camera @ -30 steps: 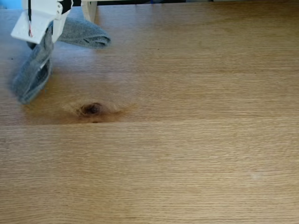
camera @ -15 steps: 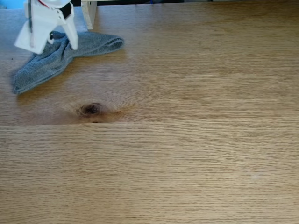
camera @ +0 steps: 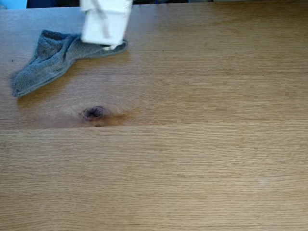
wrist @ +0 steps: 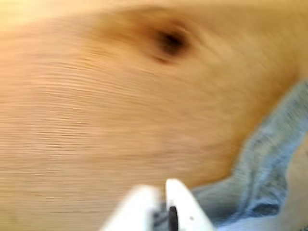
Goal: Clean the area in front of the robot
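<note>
The white arm swings right, its gripper nearly closed and empty, having dropped the grey cloth at the table's far-left corner, wiping apparently finished

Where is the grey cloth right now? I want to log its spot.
In the fixed view the grey cloth lies flat at the tabletop's upper left, above the dark knot, its right end under the white arm.
</note>
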`<state>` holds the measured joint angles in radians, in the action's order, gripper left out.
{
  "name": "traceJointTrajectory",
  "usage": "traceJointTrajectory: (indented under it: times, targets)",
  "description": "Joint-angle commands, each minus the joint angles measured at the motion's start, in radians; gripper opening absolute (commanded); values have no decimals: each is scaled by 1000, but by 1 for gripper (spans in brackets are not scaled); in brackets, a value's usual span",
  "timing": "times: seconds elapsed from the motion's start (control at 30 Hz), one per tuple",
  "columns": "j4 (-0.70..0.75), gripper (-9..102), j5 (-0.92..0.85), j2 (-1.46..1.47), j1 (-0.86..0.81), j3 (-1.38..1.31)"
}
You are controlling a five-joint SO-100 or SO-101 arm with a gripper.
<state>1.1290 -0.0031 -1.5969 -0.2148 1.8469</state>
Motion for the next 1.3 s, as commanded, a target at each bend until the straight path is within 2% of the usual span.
traceJointTrajectory:
  times: [0.0, 0.17, 0.37, 0.57, 0.73, 0.87, 1.07, 1.27]
  targets:
    - [15, 0, 109, -140, 143, -25]
    - [-2, 0, 259, -186, 239, -25]
    - [-69, 0, 476, -233, 229, -25]
    - [-124, 0, 500, -295, 189, -23]
    - [-115, 0, 492, -411, 176, 20]
    - [-173, 0, 479, -586, 149, 209]
    - [-273, 0, 449, -982, 133, 627]
    - [-244, 0, 400, -1427, 167, 996]
